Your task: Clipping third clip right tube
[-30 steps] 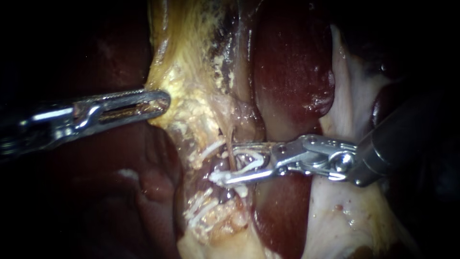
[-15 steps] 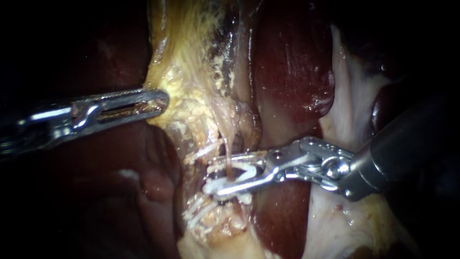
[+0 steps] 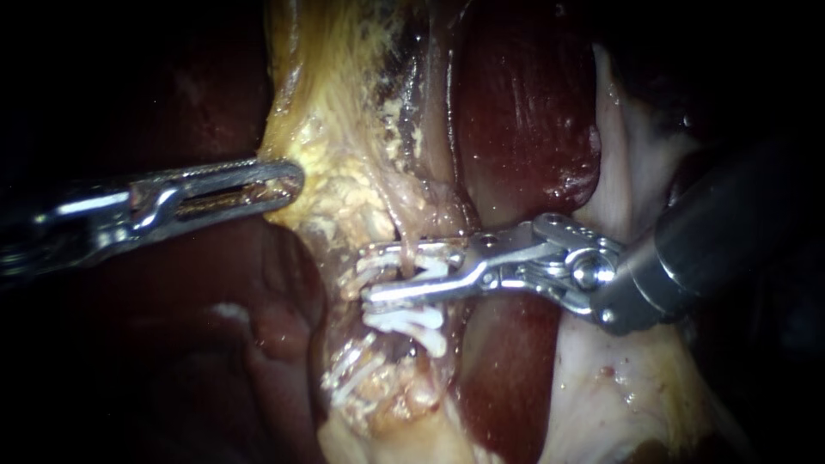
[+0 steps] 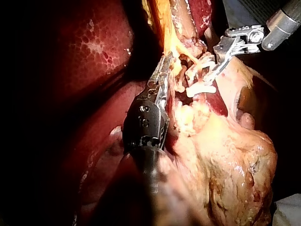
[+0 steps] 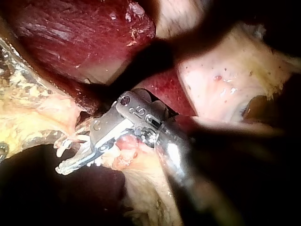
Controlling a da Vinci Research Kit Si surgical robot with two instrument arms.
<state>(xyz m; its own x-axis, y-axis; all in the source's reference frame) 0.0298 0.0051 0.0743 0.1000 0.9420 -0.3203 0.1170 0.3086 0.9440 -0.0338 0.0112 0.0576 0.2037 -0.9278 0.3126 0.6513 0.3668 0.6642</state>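
My right instrument [image 3: 371,273] comes in from the right, its jaws set across a thin tan tube [image 3: 411,243]. Between them sits a white clip [image 3: 427,269] around the tube, and both jaws press on it. Just under the jaws a second white clip [image 3: 404,322] sits on the same tube. The right wrist view shows these jaws [image 5: 70,157] close together on white clip material. My left instrument [image 3: 292,182] is shut on the edge of the yellowish tissue [image 3: 344,172] and holds it out to the left. Its tip [image 4: 165,62] also shows in the left wrist view.
More white clips [image 3: 352,378] lie lower down in the fatty tissue. Dark red liver [image 3: 524,112] rises behind the right jaws, and pale tissue [image 3: 619,378] lies below the right shaft. In the left wrist view my right instrument [image 4: 214,70] shows beyond the left jaws.
My right instrument has moved up the tube and slightly left, clear of the lower white clip. The gap between its jaws has narrowed. The left instrument has stayed put.
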